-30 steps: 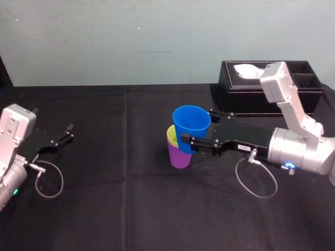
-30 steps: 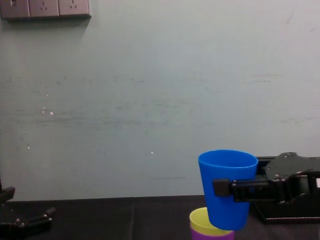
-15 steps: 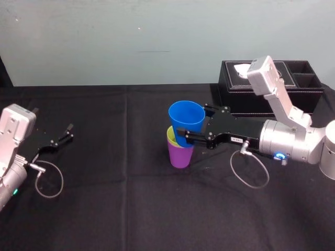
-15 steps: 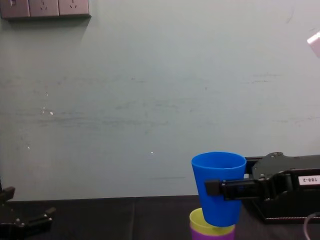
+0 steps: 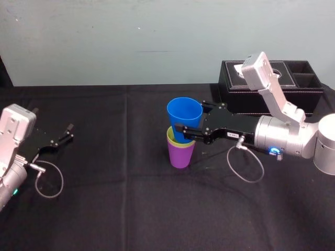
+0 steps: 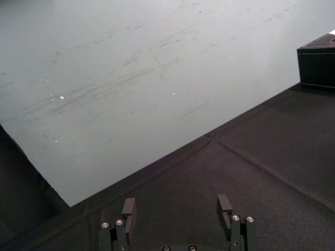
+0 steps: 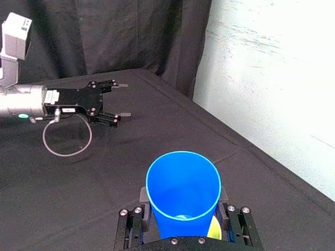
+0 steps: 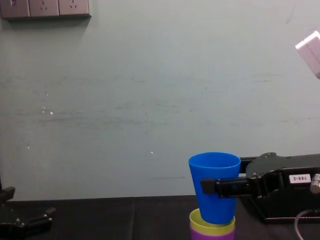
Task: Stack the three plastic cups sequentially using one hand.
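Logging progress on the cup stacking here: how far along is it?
Done: the yellow-green cup sits nested in the purple cup. In hand: the right gripper is shut on the blue cup, its base just inside the yellow-green one. Remaining: seat it fully and release. The left gripper lies open, idle, on the left.

Upright blue cup (image 5: 184,116) in right gripper (image 5: 189,124), base just inside yellow-green cup (image 5: 171,139), nested in purple cup (image 5: 181,157), left of tissue box (image 5: 235,100).
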